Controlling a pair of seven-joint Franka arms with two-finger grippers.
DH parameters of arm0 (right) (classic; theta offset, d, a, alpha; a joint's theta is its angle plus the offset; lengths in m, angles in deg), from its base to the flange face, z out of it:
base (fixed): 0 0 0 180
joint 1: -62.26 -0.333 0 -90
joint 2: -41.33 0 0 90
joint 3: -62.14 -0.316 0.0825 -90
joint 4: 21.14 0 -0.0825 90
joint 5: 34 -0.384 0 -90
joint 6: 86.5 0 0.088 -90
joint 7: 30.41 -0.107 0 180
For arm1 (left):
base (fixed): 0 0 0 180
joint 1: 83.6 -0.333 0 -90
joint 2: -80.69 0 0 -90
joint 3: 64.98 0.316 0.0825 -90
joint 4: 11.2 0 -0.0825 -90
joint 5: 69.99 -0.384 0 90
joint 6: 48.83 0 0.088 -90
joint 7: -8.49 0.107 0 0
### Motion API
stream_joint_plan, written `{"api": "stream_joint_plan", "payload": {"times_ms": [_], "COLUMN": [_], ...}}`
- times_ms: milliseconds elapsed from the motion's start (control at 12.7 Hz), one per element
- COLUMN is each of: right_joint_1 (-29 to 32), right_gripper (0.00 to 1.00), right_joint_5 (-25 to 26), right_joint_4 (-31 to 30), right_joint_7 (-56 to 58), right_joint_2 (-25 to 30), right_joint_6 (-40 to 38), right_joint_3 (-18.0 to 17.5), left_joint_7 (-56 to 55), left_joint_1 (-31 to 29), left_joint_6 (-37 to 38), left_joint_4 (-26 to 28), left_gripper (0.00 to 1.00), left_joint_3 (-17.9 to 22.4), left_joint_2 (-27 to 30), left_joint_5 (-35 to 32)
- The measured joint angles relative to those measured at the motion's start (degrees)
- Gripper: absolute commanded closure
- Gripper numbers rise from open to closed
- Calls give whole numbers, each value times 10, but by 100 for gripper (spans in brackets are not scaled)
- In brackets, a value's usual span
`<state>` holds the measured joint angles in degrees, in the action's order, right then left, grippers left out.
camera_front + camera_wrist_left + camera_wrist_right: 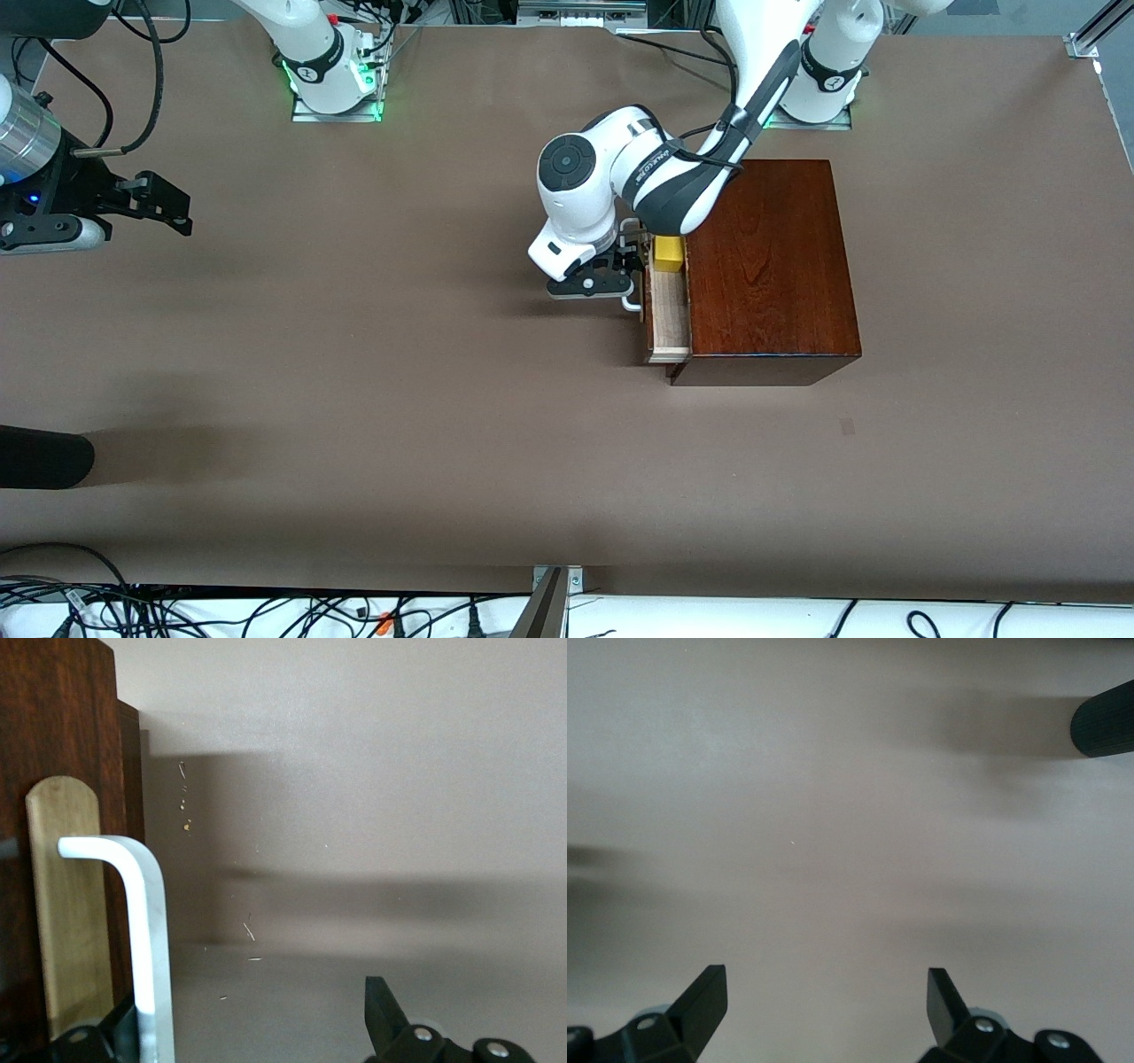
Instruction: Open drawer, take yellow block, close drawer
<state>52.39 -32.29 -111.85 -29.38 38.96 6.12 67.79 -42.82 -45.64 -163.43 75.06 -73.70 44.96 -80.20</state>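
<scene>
Right gripper (146,204): upper left of the front frame, waiting above bare table (354,399); its black fingers (700,1001) stand wide apart, empty.
Left gripper (631,262): centre of the front frame, at the white handle (631,301); spread wide and clasping nothing, one finger (97,1041) close beside the bar and the other (385,1014) well clear.
Drawer (666,319): partly slid out of the wooden box (766,266), centre right.
Yellow block (669,252): in the open drawer, at the end nearer the robot bases, just beside the left gripper.
Step in hand: probably leaving the handle to reach the block; come down vertically, fingers straddling the cube and clear of the drawer walls.
Materials: glossy red-brown grained box, pale matte wood drawer, smooth rounded handle (146,930), matte brown tabletop.
</scene>
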Motion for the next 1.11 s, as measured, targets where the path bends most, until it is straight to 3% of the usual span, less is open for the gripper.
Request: {"api": "stream_joint_plan", "payload": {"times_ms": [1105], "right_joint_1": [0], "right_gripper": [0], "right_joint_5": [0], "right_joint_4": [0], "right_joint_7": [0], "right_joint_2": [0], "right_joint_6": [0], "right_joint_3": [0], "left_joint_7": [0], "left_joint_1": [0], "left_joint_6": [5], "left_joint_4": [-5], "left_gripper": [0], "left_joint_3": [5], "left_joint_2": [0], "left_joint_5": [17]}}
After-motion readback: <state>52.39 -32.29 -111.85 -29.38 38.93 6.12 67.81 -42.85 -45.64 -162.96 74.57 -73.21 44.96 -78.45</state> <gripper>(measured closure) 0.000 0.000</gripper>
